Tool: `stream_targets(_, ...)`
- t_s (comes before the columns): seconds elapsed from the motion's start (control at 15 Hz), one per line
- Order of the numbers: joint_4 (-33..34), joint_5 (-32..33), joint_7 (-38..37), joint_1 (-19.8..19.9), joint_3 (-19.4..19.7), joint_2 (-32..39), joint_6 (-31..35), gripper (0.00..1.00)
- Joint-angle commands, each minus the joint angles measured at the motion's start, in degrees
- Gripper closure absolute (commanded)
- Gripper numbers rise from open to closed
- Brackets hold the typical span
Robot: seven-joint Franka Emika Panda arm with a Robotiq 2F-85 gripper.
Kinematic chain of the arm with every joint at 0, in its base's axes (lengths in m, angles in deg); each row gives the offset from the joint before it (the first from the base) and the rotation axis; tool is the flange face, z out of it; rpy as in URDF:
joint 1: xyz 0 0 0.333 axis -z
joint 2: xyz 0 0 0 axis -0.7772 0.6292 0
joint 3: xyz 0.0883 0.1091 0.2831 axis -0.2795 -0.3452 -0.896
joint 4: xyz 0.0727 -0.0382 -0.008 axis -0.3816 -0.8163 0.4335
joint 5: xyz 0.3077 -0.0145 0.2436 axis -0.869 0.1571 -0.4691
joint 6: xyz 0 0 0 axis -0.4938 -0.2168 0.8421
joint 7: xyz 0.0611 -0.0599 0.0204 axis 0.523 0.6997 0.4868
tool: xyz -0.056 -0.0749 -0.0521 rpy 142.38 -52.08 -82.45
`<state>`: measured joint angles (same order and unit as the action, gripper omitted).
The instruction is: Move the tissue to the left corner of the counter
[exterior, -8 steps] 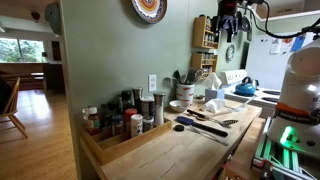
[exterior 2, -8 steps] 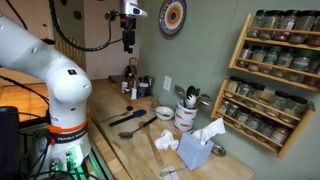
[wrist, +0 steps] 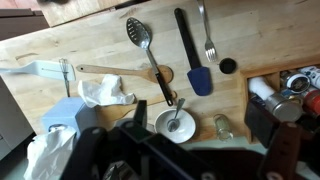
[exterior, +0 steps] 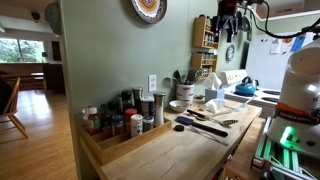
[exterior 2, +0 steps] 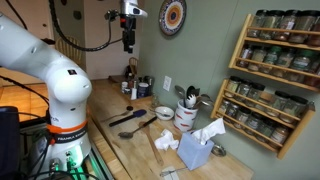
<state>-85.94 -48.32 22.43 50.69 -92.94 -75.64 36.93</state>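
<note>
A crumpled white tissue [wrist: 105, 92] lies on the wooden counter beside a blue tissue box [wrist: 66, 116] in the wrist view. The box, with a white tissue sticking out, also shows in both exterior views [exterior 2: 195, 150] [exterior: 213, 104]. My gripper [exterior 2: 128, 38] [exterior: 228, 22] hangs high above the counter, far from the tissue. In the wrist view its jaws [wrist: 200, 130] look open, with nothing between them.
A white bowl with a spoon [wrist: 175, 123], a slotted spoon [wrist: 140, 35], a blue spatula [wrist: 197, 75], a fork [wrist: 207, 40] and a wooden spoon [wrist: 120, 72] lie on the counter. A tray of jars [exterior: 125, 125], a utensil crock [exterior 2: 186, 115] and a wall spice rack [exterior 2: 272, 80] stand nearby.
</note>
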Motion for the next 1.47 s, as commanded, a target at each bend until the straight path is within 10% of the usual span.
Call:
stream_targets(0.0, 0.16, 0.00, 0.05, 0.08, -0.03, 0.06, -0.14, 0.00)
stream_targets(0.67, -6.04, 0.40, 0.65, 4.81, 4.94, 6.00, 6.52, 0.00)
stream_targets(1.4, -17.47, 8.54, 23.76, 12.23, 23.25, 18.00, 33.52, 0.00)
